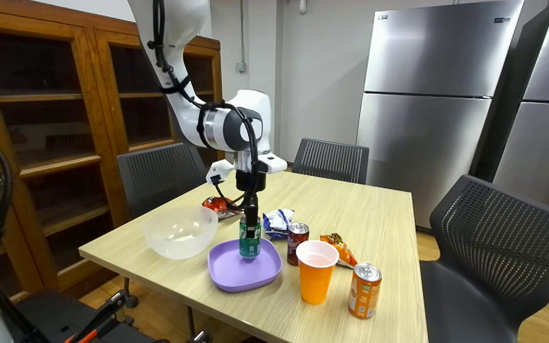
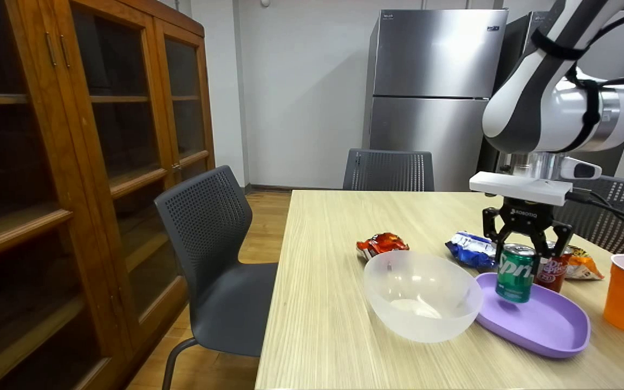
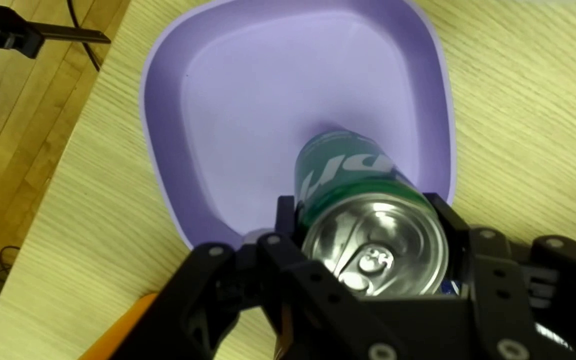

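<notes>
A green Sprite can (image 2: 514, 286) is held by the pincer (image 2: 518, 262), clamped on its sides, over the purple plate (image 2: 556, 327).

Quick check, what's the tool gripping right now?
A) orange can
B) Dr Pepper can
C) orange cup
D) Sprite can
D: in the wrist view the tool straddles the green Sprite can, closed against both of its sides.

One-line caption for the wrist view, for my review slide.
The gripper holds a green soda can over a purple plate on a wood-grain table; whether can and plate touch is unclear.
</notes>
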Motion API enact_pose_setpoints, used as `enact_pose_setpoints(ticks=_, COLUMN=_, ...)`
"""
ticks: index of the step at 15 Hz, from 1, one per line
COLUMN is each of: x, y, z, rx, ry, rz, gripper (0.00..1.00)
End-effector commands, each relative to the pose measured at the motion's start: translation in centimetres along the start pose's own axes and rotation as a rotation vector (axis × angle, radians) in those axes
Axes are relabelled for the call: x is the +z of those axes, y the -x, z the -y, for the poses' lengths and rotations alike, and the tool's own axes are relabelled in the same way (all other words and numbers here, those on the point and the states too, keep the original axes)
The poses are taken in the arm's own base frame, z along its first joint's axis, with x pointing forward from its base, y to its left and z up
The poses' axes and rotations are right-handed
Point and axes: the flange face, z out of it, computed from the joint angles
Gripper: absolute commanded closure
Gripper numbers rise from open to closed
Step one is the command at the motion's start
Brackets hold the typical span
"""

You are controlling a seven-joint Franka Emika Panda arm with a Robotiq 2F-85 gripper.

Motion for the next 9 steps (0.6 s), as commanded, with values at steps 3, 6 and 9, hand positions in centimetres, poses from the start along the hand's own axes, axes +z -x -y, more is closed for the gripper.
enact_pose_setpoints(ticks=3, x=0.16, y=-0.47, z=0.81, rx=0.078, ry=-0.041, rz=0.006, gripper=0.62)
enact_pose_setpoints(ticks=6, x=0.35, y=-0.59, z=0.91, rx=0.095, ry=-0.046, rz=0.007, gripper=0.62)
enact_pose_setpoints(ticks=9, x=0.45, y=-0.61, z=0.98, rx=0.088, ry=-0.034, rz=0.011, gripper=0.3)
